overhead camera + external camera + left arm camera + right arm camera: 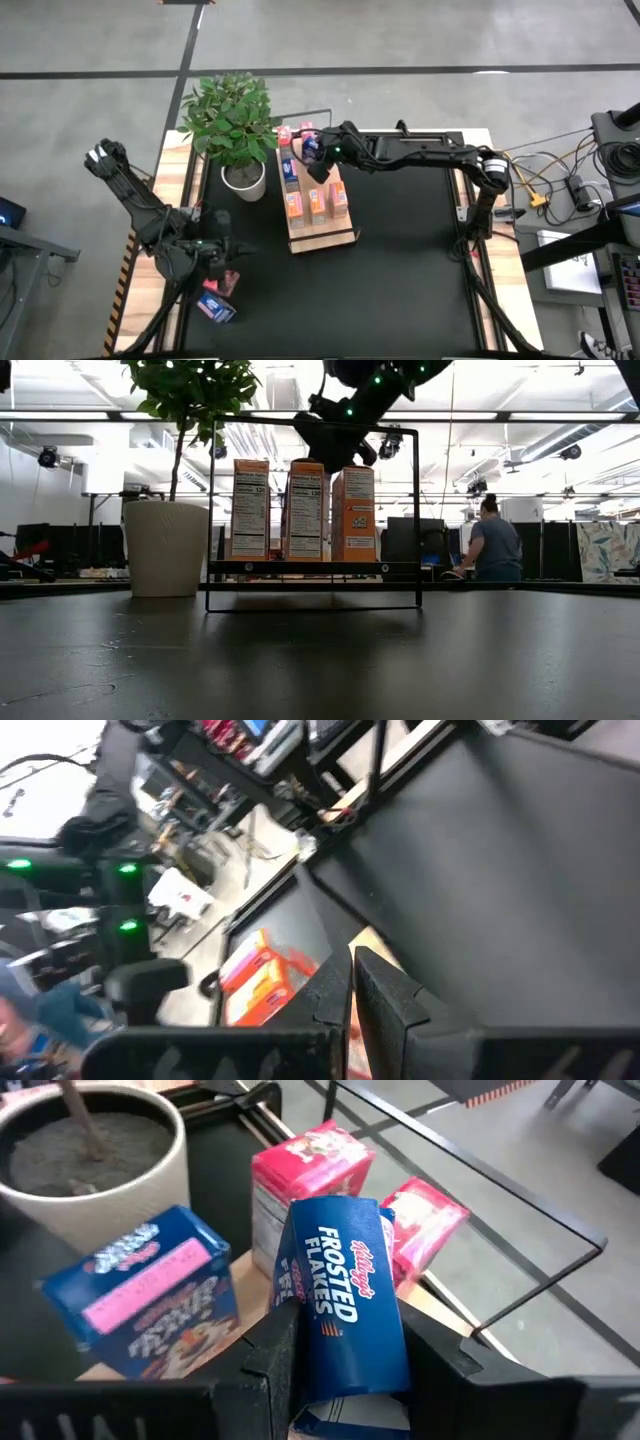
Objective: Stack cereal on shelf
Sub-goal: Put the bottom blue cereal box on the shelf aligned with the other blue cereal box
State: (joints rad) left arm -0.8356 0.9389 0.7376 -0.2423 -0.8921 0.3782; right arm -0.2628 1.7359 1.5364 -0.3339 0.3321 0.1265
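The light-wood shelf (345, 232) lies mid-table with three orange cereal boxes (317, 205) standing on its near part; they also show in the low view (305, 510). A blue box (150, 1295) and two pink boxes (310, 1170) sit at its far end. My right gripper (315, 158) is over that far end, shut on a blue Frosted Flakes box (345, 1300). My left gripper (238, 258) is at the table's near left, its fingers (385, 995) together and empty. A blue box (213, 306) and a pink box (232, 284) lie on the table beside it. My right gripper pinches the Frosted Flakes box between its two fingers (270, 1365), one on each broad face, near the box's end closest to the wrist (345, 1380). The fingers slant down from the table's right. The box's narrow printed side faces the camera and its free end points away, above the pink boxes.
A potted plant in a white pot (243, 180) stands just left of the shelf's far end, its leaves spreading over it. A thin black wire frame (415, 510) rises around the shelf. A person (495, 540) is in the room behind. Bare black tabletop (410, 260) lies right of the shelf.
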